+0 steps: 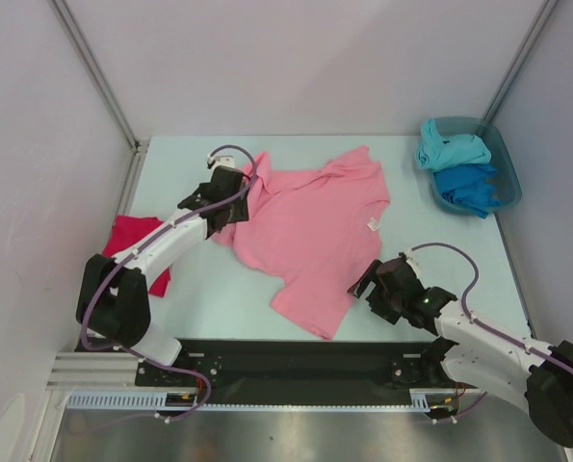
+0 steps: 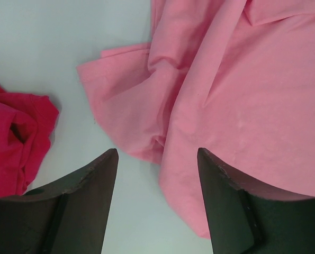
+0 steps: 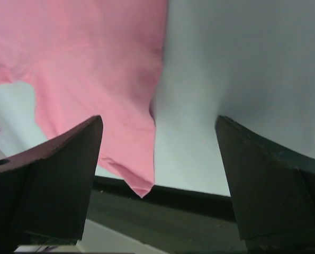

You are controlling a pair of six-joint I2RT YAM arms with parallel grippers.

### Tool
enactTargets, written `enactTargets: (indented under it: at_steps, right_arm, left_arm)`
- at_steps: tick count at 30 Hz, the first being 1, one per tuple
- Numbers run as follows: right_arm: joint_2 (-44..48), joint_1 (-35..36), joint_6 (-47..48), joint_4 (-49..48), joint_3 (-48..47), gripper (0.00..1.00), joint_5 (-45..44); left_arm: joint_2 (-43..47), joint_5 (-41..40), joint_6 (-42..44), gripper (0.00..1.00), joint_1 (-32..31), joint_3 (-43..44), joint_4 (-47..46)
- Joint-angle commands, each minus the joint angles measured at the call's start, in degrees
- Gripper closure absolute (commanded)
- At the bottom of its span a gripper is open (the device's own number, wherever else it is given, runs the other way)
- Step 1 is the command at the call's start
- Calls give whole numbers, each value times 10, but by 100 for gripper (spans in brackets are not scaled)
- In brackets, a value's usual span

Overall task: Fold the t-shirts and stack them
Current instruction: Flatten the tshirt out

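Pale table (image 1: pixel 219 289); rumpled, spread-out light pink t-shirt (image 1: pixel 315 226)

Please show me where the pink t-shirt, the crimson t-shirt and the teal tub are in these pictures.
pink t-shirt (image 1: pixel 315 226), top external view, middle of its spread body.
crimson t-shirt (image 1: pixel 129 234), top external view, its visible upper part.
teal tub (image 1: pixel 505 162), top external view, its right wall.

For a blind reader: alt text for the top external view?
A light pink t-shirt lies mid-table, flanked by the open left gripper and the open right gripper. A crimson t-shirt lies far left; a teal tub, back right, holds a turquoise shirt and a blue shirt.
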State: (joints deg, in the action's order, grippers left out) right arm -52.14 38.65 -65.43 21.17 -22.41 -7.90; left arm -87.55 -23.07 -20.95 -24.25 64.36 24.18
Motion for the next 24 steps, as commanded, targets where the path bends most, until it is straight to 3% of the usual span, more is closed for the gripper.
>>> enactTargets:
  at_steps: [1,15,18,20,24]
  right_arm:
    - [-16,5,-33,-46,30,7,16]
    - [-110,56,-59,-149,33,14,13]
    - [-124,58,-55,-147,27,23,0]
    - [-122,58,-51,-135,20,36,-18]
    - [-117,56,-45,-107,15,74,-34]
  left_arm:
    - [24,10,5,33,2,28,0]
    - [41,-7,21,32,2,39,12]
    - [43,-7,22,32,3,43,15]
    - [43,-4,22,32,3,44,16]
    - [44,-3,22,33,3,45,16]
